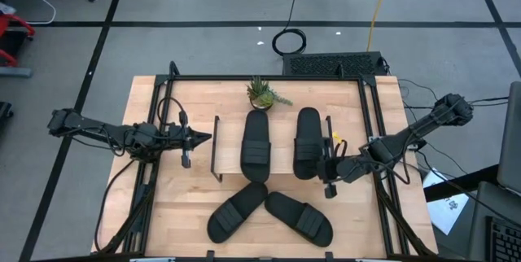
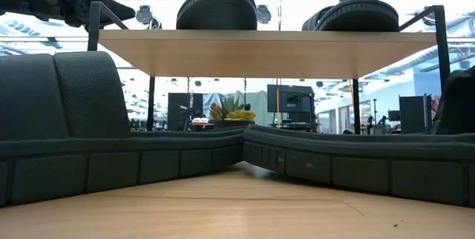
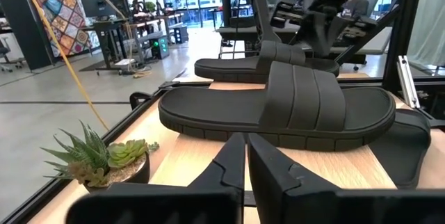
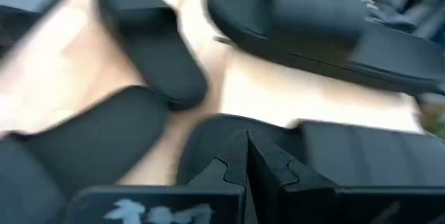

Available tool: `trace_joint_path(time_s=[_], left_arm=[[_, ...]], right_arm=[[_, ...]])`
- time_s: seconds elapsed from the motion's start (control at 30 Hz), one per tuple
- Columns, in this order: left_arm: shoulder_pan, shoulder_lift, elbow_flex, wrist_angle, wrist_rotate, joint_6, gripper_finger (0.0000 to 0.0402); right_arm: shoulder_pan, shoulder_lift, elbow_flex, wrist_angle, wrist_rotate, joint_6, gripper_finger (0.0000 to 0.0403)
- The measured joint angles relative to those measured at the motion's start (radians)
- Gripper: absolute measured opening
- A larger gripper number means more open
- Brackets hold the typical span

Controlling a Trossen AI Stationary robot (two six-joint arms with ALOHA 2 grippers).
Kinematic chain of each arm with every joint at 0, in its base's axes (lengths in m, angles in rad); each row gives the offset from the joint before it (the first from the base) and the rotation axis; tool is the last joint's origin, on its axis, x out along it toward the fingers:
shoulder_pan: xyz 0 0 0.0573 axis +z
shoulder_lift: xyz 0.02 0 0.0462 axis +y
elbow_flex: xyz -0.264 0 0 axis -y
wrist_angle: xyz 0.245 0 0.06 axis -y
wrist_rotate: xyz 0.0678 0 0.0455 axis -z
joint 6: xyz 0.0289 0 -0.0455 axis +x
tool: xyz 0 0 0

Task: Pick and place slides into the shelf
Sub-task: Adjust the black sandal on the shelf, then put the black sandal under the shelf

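Two matte black open-toe slide sandals lie nearest on the light wood worktop (image 1: 187, 213), their heels close together in a shallow V: the left front slide (image 1: 237, 211) angles one way and the right front slide (image 1: 299, 217) the other, and in the low view they fill the foreground as the left front slide (image 2: 74, 135) and right front slide (image 2: 371, 161). Just beyond them stands the shelf (image 1: 218, 158), a low rack with a pale wood top board on thin black metal end frames, seen from underneath in the low view (image 2: 267, 52). On its top board rest two more black slides side by side, lengthways: the left shelf slide (image 1: 256, 146) and the right shelf slide (image 1: 307, 153). At the shelf's left end, apart from it, hovers the left hand (image 1: 203, 138), its fingers pressed together and holding nothing; from its wrist view the left shelf slide (image 3: 292, 109) lies straight ahead. At the shelf's right end the right hand (image 1: 326, 161) sits right beside the right shelf slide, fingers closed with nothing visibly between them. Behind the shelf, near the worktop's far edge, stands a small green succulent in a pot (image 1: 262, 93).
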Motion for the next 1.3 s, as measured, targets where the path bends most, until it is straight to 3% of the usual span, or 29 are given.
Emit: trace_joint_path(time_s=[0.1, 0.43, 0.67, 0.93, 1.03, 1.3], left_arm=[[-0.002, 0.0, 0.0, 0.0, 0.0, 0.002, 0.002], [-0.095, 0.0, 0.0, 0.055, 0.0, 0.131, 0.0003], [-0.155, 0.0, 0.0, 0.076, 0.0, 0.184, 0.0001], [-0.231, 0.0, 0.0, 0.06, -0.015, 0.233, 0.0002], [-0.252, 0.0, 0.0, 0.06, -0.055, 0.257, 0.0001], [-0.274, 0.0, 0.0, 0.053, -0.081, 0.245, 0.0006]], right_arm=[[0.02, -0.011, 0.0, 0.045, -0.048, -0.045, 0.0], [0.041, -0.187, -0.011, 0.068, -0.047, -0.135, 0.0], [0.023, -0.301, -0.134, 0.181, -0.152, -0.17, 0.0], [0.024, -0.514, -0.276, 0.196, -0.138, -0.098, 0.0], [0.024, -0.577, -0.322, 0.199, -0.075, -0.073, 0.0], [0.057, -0.613, -0.397, 0.203, -0.072, -0.034, 0.0]])
